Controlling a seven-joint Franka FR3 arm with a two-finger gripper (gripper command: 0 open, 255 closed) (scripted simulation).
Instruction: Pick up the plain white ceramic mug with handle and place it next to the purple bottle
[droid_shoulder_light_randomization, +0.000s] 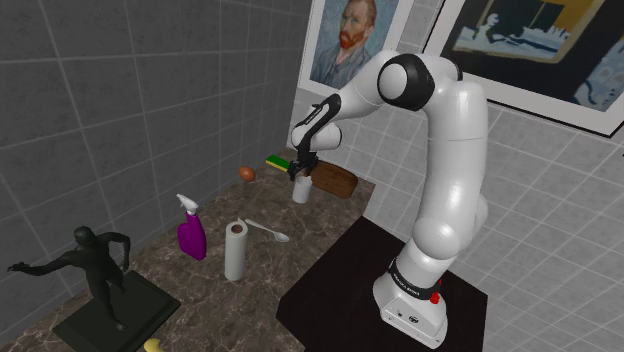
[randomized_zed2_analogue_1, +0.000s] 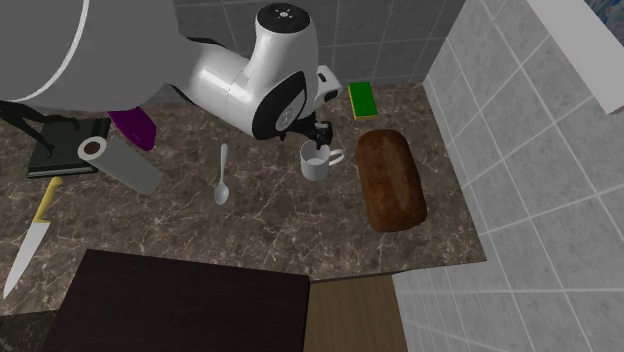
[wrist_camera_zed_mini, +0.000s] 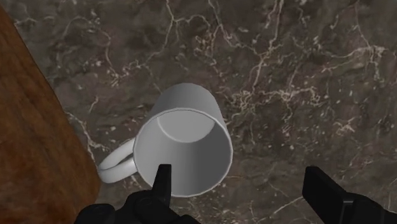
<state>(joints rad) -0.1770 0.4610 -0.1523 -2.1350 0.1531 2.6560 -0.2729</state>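
My end effector (wrist_camera_zed_mini: 245, 191) hangs with fingers (wrist_camera_zed_mini: 321, 191) apart just above the white mug (wrist_camera_zed_mini: 184, 146), upright on the dark worktop (wrist_camera_zed_mini: 286, 76) beside the loaf (wrist_camera_zed_mini: 32, 146). I judge it rigid, slick and breakable; I'd pinch the wall, one finger inside the rim.

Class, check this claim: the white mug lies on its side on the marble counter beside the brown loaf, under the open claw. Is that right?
No. The white mug stands upright, mouth up; the wrist view looks down into it. It is indeed on the marble counter beside the brown loaf, under the open claw.
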